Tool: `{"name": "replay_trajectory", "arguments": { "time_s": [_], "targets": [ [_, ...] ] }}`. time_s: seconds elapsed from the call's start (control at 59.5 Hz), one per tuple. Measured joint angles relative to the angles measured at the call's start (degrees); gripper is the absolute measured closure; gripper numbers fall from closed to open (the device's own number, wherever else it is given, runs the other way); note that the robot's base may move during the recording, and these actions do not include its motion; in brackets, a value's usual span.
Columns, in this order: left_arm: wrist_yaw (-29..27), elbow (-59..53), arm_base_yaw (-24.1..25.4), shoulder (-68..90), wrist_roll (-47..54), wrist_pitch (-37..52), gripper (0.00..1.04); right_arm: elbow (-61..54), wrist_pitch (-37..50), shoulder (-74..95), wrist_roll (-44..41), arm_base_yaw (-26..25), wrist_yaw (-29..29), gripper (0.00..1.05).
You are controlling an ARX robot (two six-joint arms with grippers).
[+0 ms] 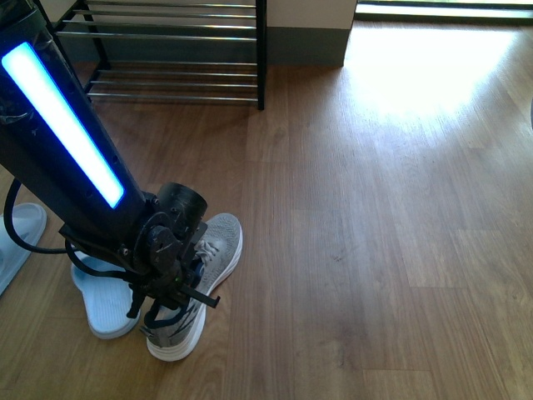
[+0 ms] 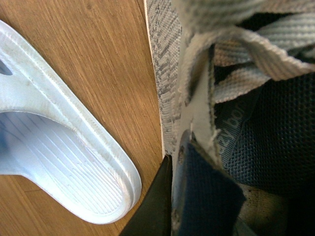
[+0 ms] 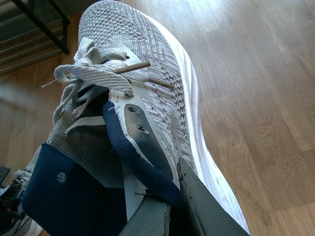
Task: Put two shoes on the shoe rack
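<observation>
Down at the near left of the wooden floor (image 1: 375, 208), a grey sneaker (image 1: 218, 246) lies on its sole, toe pointing away from the robot and slightly to the right. The left gripper (image 1: 171, 292) reaches into its opening from above. In the left wrist view, one black finger (image 2: 152, 206) lies against the outside of the knit side wall. The other finger is hidden inside the navy-lined collar, so I cannot tell whether the jaws are clamped on the wall or merely straddle it. A pale slipper (image 1: 104, 312) lies just beside this sneaker on its left, with a strip of bare floor between them. Another slipper (image 1: 21, 229) sits at the far left edge.

The right wrist view shows the right gripper (image 3: 172, 191) closed on the second sneaker (image 3: 147, 44). Its dark fingers (image 3: 202, 211) pinch the side of the collar, one outside the wall and one inside. The shoe appears raised above the floor, toe towards the rack and laces loose over the tongue.

The shoe rack (image 1: 261, 58) stands at the far left, well apart from the sneaker on the floor.
</observation>
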Motion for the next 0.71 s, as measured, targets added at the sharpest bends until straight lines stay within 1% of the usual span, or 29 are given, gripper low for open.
{"name": "replay_trajectory", "arguments": {
  "time_s": [0.017, 0.151, 0.235, 0.42, 0.554, 0.689, 0.705],
  "targets": [
    [0.0, 0.0, 0.0, 0.0, 0.0, 0.0, 1.04, 0.0, 0.0, 0.0, 0.0, 0.0, 0.0, 1.04],
    [0.5, -2.2, 0.7, -1.3, 0.2, 1.7, 1.03, 0.0, 0.0, 0.0, 0.0, 0.0, 0.0, 1.04],
    [2.2, -6.7, 1.4, -4.4, 0.2, 4.4, 1.03, 0.0, 0.0, 0.0, 0.0, 0.0, 0.0, 1.04],
    [3.2, -16.1, 3.0, -13.3, 0.5, 10.4, 1.03, 0.0, 0.0, 0.0, 0.0, 0.0, 0.0, 1.04],
    [4.2, -27.9, 4.5, -27.3, 1.4, 15.4, 1.03, 0.0, 0.0, 0.0, 0.0, 0.0, 0.0, 1.04],
    [5.1, -35.6, 5.9, -38.1, 1.3, 17.0, 1.03, 0.0, 0.0, 0.0, 0.0, 0.0, 0.0, 1.04],
    [5.3, -37.7, 6.4, -41.3, 1.3, 17.2, 1.03, 0.0, 0.0, 0.0, 0.0, 0.0, 0.0, 1.04]
  ]
}}
